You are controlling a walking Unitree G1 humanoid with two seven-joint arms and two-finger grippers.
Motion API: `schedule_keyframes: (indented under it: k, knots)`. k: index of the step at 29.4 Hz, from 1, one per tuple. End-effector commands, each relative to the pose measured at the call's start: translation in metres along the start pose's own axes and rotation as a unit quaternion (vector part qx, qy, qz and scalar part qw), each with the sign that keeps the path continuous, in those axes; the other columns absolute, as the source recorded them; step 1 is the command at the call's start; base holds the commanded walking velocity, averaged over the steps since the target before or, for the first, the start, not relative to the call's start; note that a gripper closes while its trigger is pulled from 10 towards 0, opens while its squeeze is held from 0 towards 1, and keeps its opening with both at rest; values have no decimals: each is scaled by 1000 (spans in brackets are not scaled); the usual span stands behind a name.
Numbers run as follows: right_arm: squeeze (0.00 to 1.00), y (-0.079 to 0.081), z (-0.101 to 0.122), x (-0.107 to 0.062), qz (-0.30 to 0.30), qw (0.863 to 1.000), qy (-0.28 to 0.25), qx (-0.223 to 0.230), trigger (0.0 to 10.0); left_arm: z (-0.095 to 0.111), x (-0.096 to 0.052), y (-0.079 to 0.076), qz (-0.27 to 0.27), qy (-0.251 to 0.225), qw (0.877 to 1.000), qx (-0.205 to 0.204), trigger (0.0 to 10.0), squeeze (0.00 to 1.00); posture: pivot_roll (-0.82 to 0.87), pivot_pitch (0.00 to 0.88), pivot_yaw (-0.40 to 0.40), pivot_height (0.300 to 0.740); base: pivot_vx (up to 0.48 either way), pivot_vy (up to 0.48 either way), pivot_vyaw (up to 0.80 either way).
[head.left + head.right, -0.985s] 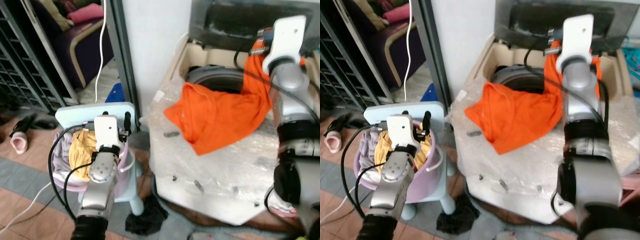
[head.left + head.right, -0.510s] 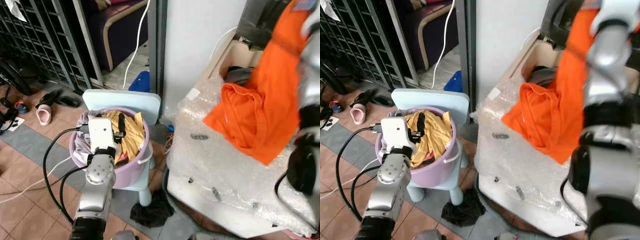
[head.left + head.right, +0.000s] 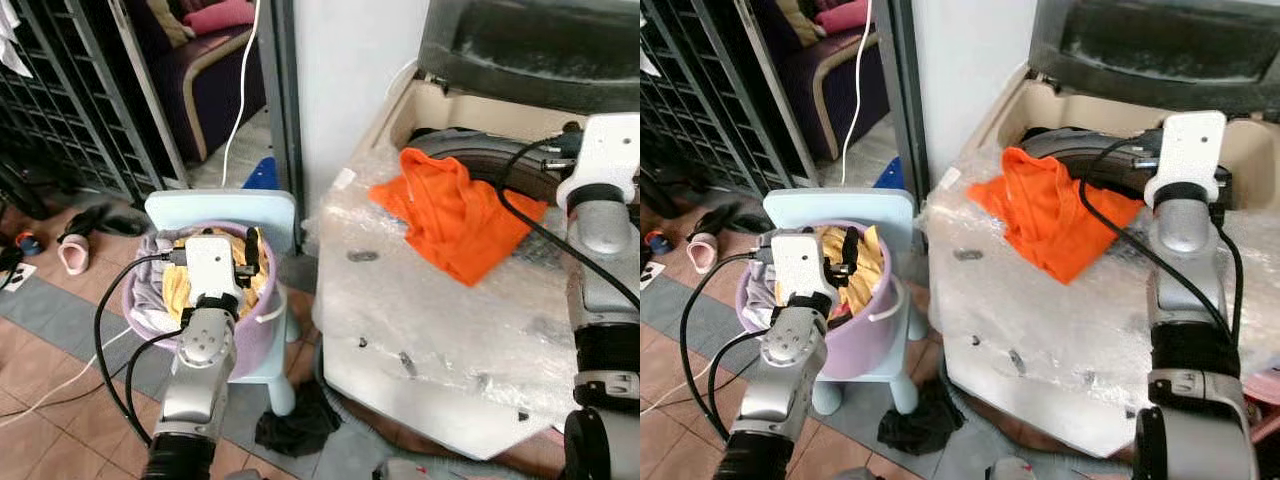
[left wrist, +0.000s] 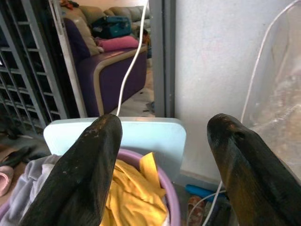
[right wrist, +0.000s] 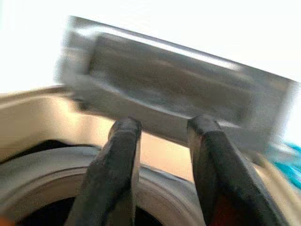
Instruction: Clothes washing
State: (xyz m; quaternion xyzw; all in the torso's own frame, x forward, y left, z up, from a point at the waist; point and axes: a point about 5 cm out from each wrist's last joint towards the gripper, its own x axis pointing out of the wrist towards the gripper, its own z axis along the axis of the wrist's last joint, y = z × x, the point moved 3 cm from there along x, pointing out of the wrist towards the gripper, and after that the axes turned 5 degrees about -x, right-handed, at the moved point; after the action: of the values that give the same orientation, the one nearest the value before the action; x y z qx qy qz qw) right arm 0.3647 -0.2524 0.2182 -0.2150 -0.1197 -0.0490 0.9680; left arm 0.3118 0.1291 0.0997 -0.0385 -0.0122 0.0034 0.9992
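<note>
On the bubble-wrapped top of the washing machine (image 3: 440, 330), seen from the left eye, an orange garment (image 3: 452, 208) lies crumpled, its long axis running from the rim of the drum opening (image 3: 470, 150) down towards the robot's right, its far end draped over that rim. The machine's lid (image 3: 530, 45) stands raised behind it. The right arm (image 3: 600, 200) reaches up beside the garment's near end. To the left, a lilac basket (image 3: 260, 335) of clothes sits on a pale blue stool (image 3: 220, 208), with a yellow garment (image 3: 178, 285) inside and the left gripper (image 3: 245, 262) held over it.

From the right eye, the same layout shows: the orange garment spread from the drum rim onto the wrapped top, and a dark cloth (image 3: 910, 425) on the tiled floor (image 3: 670, 330) below the stool.

Along the left wrist, the two black fingers (image 4: 84, 174) are spread wide apart, nothing between them, above the yellow garment and the basket rim, with the stool's back just beyond.

Along the right wrist, blurred, the right gripper (image 5: 162, 141) has its fingers parted with a bare gap, released, pointing over the drum towards the raised lid.
</note>
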Motion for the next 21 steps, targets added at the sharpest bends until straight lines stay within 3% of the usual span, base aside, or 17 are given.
schedule_keyframes:
  k: [1,2,3,4,7,10,11,13,16,17,18,19,20,21]
  knots:
    - [1000,21,13,-2,76,997,-32,10,10000,0,-1,1,-2,3,1000,10,10000,0,-84,0,74,740,0,0,0]
    - [1000,50,5,-21,220,975,-28,-3,10000,-1,-1,1,-3,5,1000,10,10000,0,-84,0,75,740,0,0,0]
    - [1000,50,5,-21,220,975,-28,-3,10000,-1,-1,1,-3,5,1000,10,10000,0,-84,0,75,740,0,0,0]
    - [1000,60,-5,-33,278,961,-7,-6,10000,0,0,1,-4,4,1000,10,10000,0,-84,0,75,740,0,0,0]
    - [1000,62,-12,-40,272,961,25,29,10000,3,2,1,-7,-1,1000,6,10000,0,-83,0,73,740,0,0,0]
    - [1000,71,-19,-53,306,951,37,19,10000,4,1,1,-8,-2,1000,5,10000,0,-83,0,73,740,0,0,0]
    - [1000,73,-35,-59,310,948,68,-10,10000,2,0,1,-9,2,1000,7,10000,0,-79,0,77,740,0,0,0]
    - [1000,70,-45,-59,296,950,91,-26,10000,1,-1,1,-9,4,1000,8,10000,0,-79,0,77,740,0,0,0]
    - [1000,50,-41,-42,214,973,85,-14,10000,1,-2,1,-10,4,1000,9,10000,0,-78,0,82,740,0,0,0]
    - [1000,30,-36,-30,141,987,76,-30,10000,1,-1,1,-11,4,1000,10,10000,0,-78,0,82,740,0,0,0]
    - [1000,18,-33,-25,99,992,75,-36,10000,1,0,1,-11,4,1000,10,10000,0,-78,0,82,740,0,0,0]
    - [1000,18,-33,-25,99,992,75,-36,10000,1,0,1,-11,4,1000,10,10000,0,-78,0,82,740,0,0,0]
    - [1000,-9,-27,-17,12,996,75,-50,10000,2,1,2,-10,4,1000,11,10000,0,-79,0,83,740,0,0,0]
    - [1000,-9,-27,-17,12,996,75,-50,10000,2,1,2,-10,4,1000,11,10000,0,-79,0,83,740,0,0,0]
